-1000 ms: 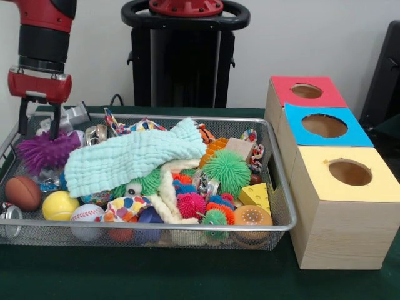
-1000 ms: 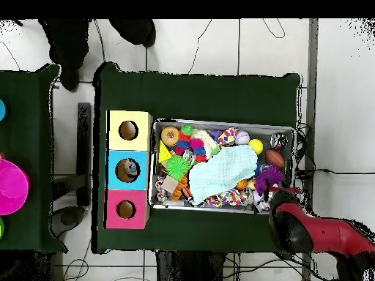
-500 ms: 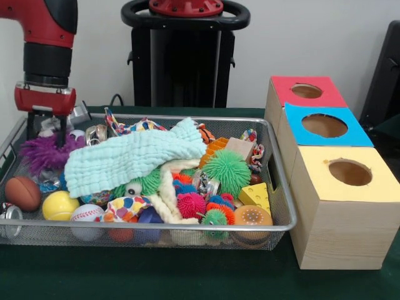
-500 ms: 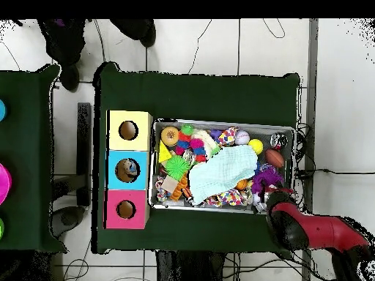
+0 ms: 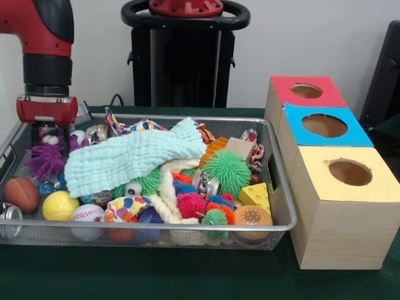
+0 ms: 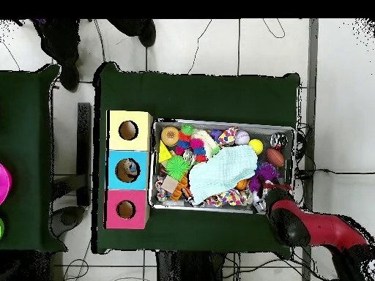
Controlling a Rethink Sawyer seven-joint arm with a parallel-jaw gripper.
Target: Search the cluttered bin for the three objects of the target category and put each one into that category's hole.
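Observation:
A wire mesh bin [image 5: 275, 181] is heaped with toys. A purple spiky toy [image 5: 45, 159] lies at its left end in the front view. My gripper [image 5: 47, 139] is lowered right over that toy, open, one finger on each side of its top. A mint cloth [image 5: 134, 156] covers the middle of the heap. In the overhead view the gripper [image 6: 265, 189] hangs by the bin's corner, next to the purple spiky toy [image 6: 265, 173]. Beside the bin stand three boxes with round holes: red [image 5: 331, 94], blue [image 5: 356, 134] and yellow [image 5: 325, 181].
Around the cloth lie a green spiky ball [image 5: 226, 170], a pink spiky ball [image 5: 190, 204], a cheese wedge [image 5: 255, 195], a brown ball [image 5: 22, 192], a yellow ball [image 5: 60, 205] and a baseball [image 5: 86, 215]. The bin's rim [image 6: 220, 123] runs close to the gripper.
The gripper has come down and shifted slightly right in the front view, sinking onto the purple spiky toy, which now looks pressed into a smaller clump. The other toys have not moved.

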